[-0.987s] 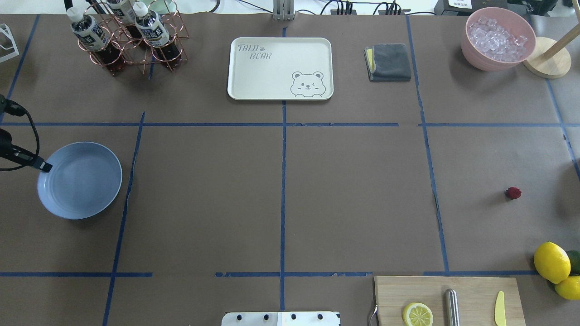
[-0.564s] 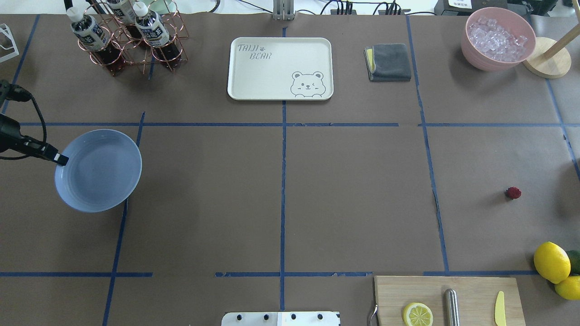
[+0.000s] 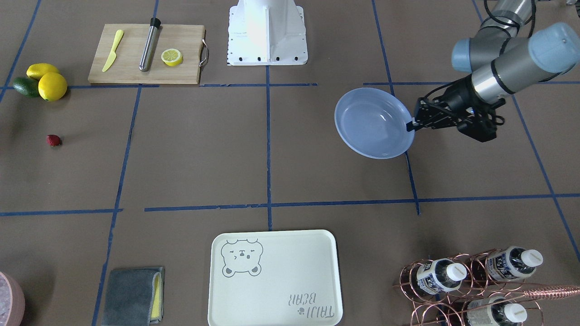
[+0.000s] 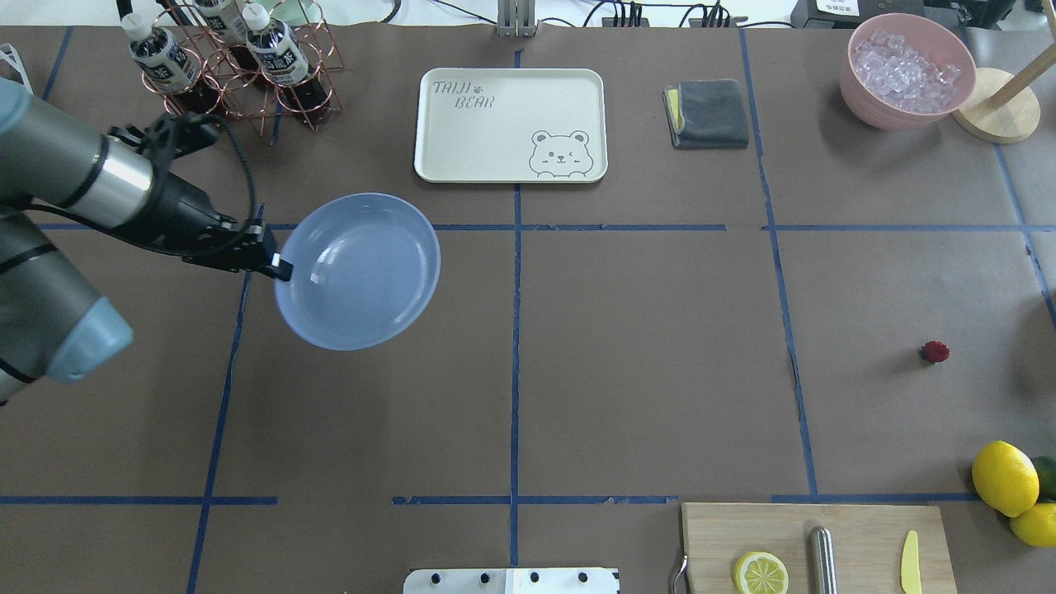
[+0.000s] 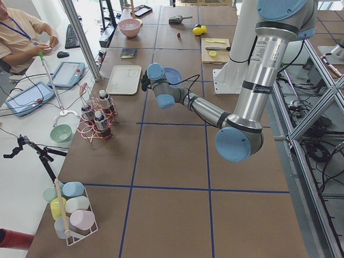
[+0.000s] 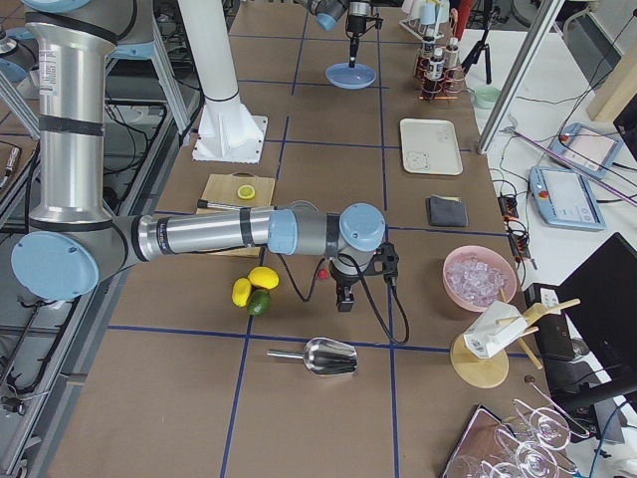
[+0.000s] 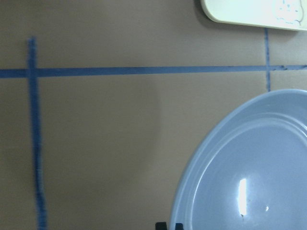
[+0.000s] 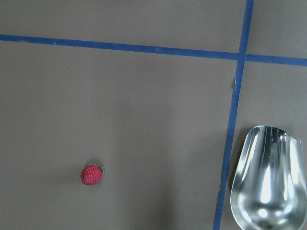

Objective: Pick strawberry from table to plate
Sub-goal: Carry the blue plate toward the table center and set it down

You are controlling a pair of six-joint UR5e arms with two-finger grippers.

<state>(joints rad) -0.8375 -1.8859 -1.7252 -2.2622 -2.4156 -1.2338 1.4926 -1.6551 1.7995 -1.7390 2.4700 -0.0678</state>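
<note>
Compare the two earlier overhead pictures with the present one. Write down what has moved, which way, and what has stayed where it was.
The left gripper, shut on the rim of the round light blue-grey plate throughout, has carried it from the left edge of the table toward the middle and slightly away from the robot. The small dark-red strawberry, cream bear-print tray and yellow lemons have not moved.

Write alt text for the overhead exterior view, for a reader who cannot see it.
The left gripper holds the empty blue-grey plate by its rim over the left half of the table. The strawberry lies far away on the table's right side, with a cream bear-print tray near the far edge.
</note>
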